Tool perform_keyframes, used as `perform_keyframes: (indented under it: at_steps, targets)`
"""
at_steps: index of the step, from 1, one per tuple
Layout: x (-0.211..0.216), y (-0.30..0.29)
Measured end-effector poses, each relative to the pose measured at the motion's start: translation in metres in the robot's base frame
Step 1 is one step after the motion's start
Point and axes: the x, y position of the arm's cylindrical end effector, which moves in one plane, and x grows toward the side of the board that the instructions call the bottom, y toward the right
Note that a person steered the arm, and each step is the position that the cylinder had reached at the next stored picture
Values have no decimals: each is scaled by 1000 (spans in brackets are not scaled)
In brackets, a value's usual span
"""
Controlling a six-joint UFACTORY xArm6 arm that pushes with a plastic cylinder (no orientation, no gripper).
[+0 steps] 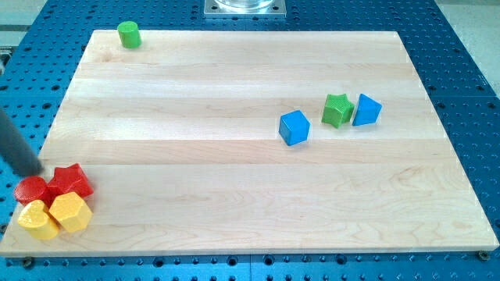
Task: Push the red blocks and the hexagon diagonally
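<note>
At the board's bottom left corner four blocks huddle together: a red round block (31, 190), a red star block (71, 180), a yellow hexagon (69, 211) and a yellow heart block (37, 220). My rod comes in from the view's left edge, and my tip (31, 172) sits just above the red round block, touching or nearly touching its upper edge, left of the red star.
A green cylinder (129, 34) stands at the board's top left. A blue cube (294, 127), a green star (337, 110) and a second blue block (366, 110) sit right of centre. The wooden board (234, 78) lies on a blue perforated table.
</note>
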Motion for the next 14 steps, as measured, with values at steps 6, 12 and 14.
perform_keyframes:
  at_steps: [6,12,14]
  targets:
    - [45,92]
    - [-97,34]
    - [-28,13]
